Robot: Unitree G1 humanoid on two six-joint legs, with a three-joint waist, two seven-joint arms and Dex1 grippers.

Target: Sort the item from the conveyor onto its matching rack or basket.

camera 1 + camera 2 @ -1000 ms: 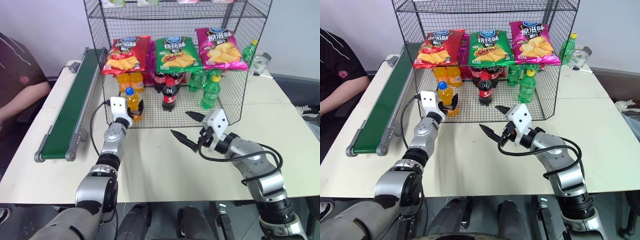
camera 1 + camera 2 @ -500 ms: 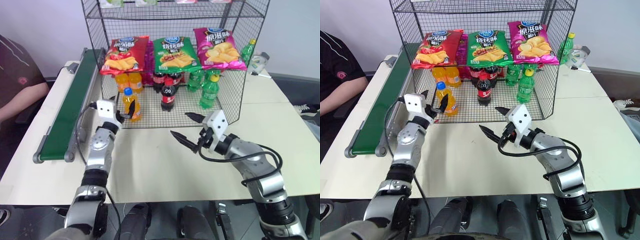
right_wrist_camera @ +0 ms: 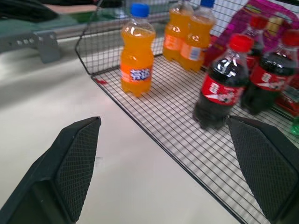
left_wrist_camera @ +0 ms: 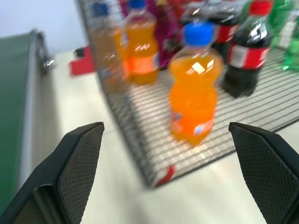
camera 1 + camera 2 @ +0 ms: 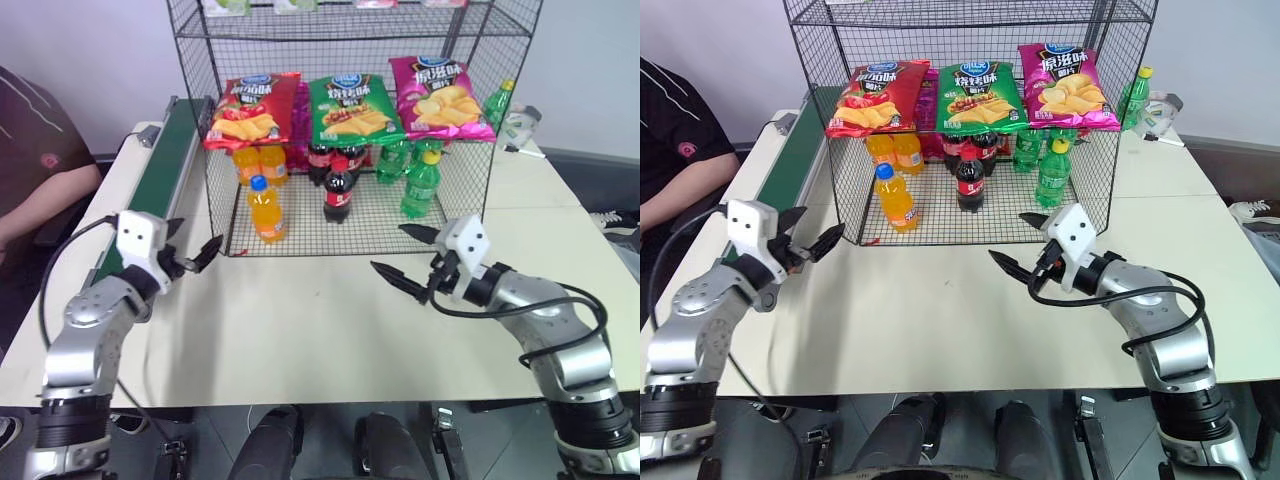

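Two grippers: both empty, fingers spread wide, both hovering over the table (image 5: 330,320) in front of the rack.
item: orange soda bottle (image 5: 265,209) stands upright on the grid floor of the rack (image 5: 455,195), front-left corner, just inside the open front edge. Blue cap up, long axis vertical.
neighbours: two more orange bottles (image 5: 260,162) directly behind it, cola bottle (image 5: 338,190) beside it toward the middle, green bottle (image 5: 421,185) further right. Apart from all of them, nothing touching.
left gripper (image 5: 192,254): wide open, holds nothing. Sits off the rack's front-left corner, between rack and conveyor (image 5: 150,195). Bottle lies ahead of it and toward the robot's right, clear gap between.
right gripper (image 5: 411,253): wide open, holds nothing. In front of the rack's right half, pointing inward toward the middle. Well apart from the bottle.
nearer arm: left, clearly.
conveyor: the stretch of belt in view is bare.
key relation: bottle is free-standing in the orange column, below the red chip bag (image 5: 250,108), no finger on it.
judgement: placement looks done, matching row. Coming move is probably clearing the left arm toward the belt; only risk is clipping the rack's corner wire on the way.
person: sleeve and arm (image 5: 35,150) at the far left beside the belt, not involved.
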